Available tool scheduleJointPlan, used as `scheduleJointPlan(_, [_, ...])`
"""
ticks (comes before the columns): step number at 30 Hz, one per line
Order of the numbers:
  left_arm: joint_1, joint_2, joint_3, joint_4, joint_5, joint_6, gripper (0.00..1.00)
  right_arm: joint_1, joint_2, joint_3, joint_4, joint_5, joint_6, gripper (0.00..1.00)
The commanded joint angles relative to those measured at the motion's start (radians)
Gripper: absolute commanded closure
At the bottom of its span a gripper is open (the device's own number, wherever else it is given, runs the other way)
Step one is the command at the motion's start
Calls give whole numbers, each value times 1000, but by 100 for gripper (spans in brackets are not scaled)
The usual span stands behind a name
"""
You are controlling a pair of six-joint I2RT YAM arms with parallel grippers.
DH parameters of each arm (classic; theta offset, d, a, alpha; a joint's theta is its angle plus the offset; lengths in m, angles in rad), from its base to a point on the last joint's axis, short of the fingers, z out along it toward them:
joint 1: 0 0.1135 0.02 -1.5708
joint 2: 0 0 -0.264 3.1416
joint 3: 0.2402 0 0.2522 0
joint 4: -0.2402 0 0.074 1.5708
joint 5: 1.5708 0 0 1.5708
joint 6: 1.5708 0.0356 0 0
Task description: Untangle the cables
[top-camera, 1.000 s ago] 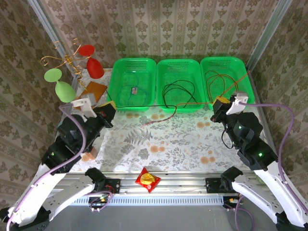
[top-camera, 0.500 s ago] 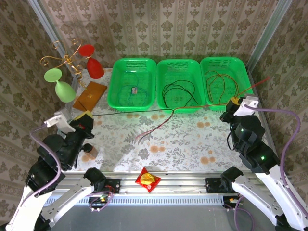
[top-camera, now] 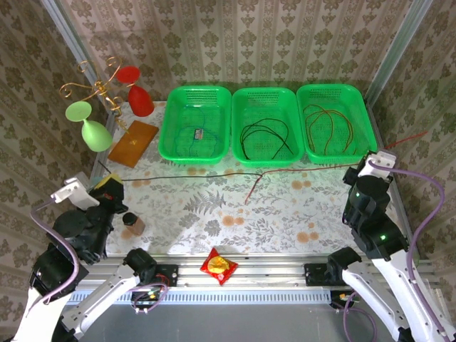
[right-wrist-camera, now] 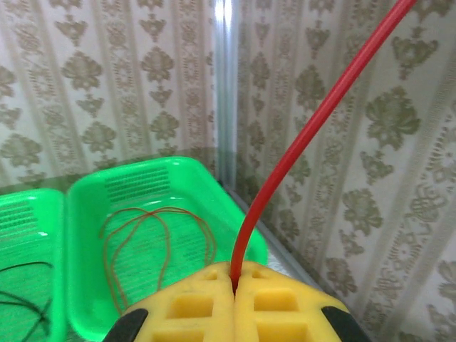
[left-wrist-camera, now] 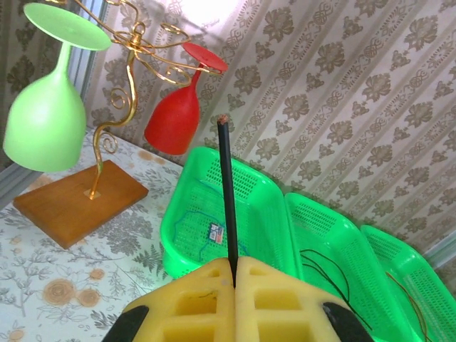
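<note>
jaws around black cable (left-wrist-camera: 228, 199), red cable (right-wrist-camera: 306, 135)

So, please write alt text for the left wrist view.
The yellow-padded left tool is shut on a thin black cable pointing up. Behind stand three green plastic baskets and a gold wire rack holding a green goblet and a red goblet.
</note>
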Motion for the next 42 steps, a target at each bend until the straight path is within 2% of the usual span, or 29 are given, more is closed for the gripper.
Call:
scheduleJointPlan(1, [-5, -33, 36, -44, -89, 31, 100, -59, -3, -27, 39, 104, -26, 100])
scheduleJointPlan(10, [-46, -94, 44, -91, -170, 31, 100, -196, 22, -73, -15, 75, 74, 100])
scheduleJointPlan(17, [-75, -69, 10, -55, -106, 20, 100, -205, -1, -61, 5, -51, 75, 100])
scheduleJointPlan(23, [-77, -3, -26, 19, -34, 5, 100, -204, 27, 41, 36, -148, 4, 100])
scheduleJointPlan(32, [-76, 173, -73, 167, 74, -27, 100, -206, 227, 324, 127, -240, -77, 100])
scheduleJointPlan(42, [-28, 337, -134, 325, 222, -140, 100, -240, 579, 628, 338, -303, -165, 100])
